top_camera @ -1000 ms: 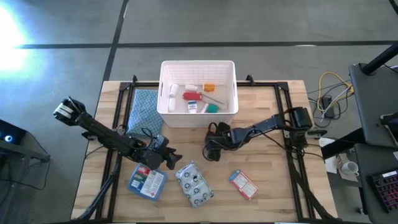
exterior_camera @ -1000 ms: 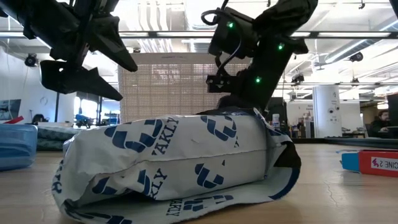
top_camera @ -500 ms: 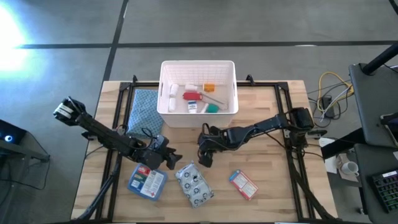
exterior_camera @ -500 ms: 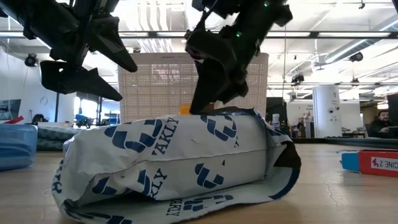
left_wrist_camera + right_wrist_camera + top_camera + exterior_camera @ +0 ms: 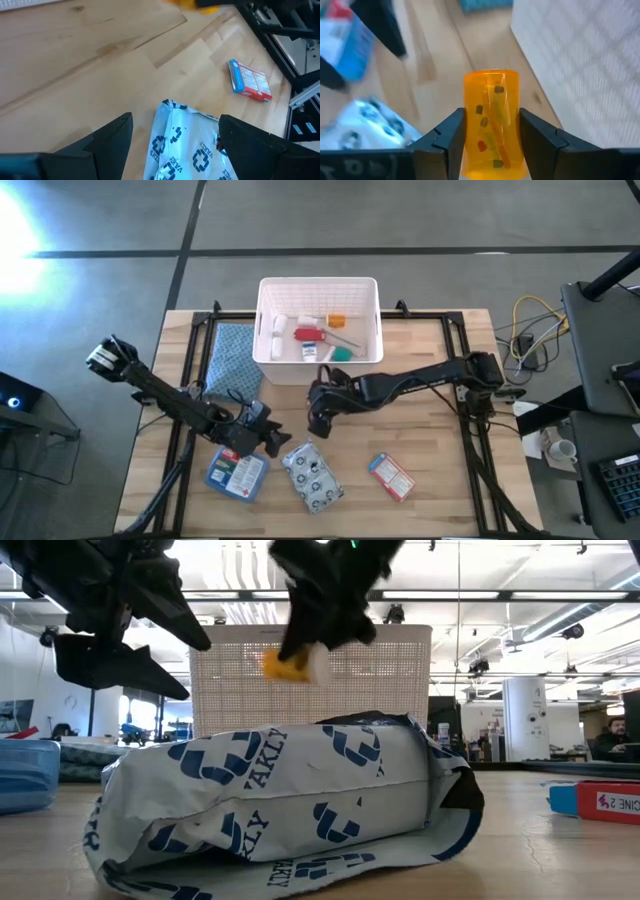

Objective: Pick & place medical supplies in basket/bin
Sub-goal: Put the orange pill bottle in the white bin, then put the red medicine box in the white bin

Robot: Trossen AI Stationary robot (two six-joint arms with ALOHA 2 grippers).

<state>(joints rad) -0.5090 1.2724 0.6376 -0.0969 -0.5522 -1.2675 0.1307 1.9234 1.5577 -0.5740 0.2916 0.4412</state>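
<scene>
A blue checked cloth [image 5: 233, 354] lies on the light wooden table [image 5: 440, 480], just left of the basket.

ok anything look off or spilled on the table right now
Nothing spilled. The right gripper holds an orange pill bottle in the air beside the white basket. The spotted pouch lies crumpled but looks intact, and the left gripper hovers open beside it.

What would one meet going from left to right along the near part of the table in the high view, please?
Blue and red-white flat packet → spotted pouch → red-white box with a blue edge.
</scene>
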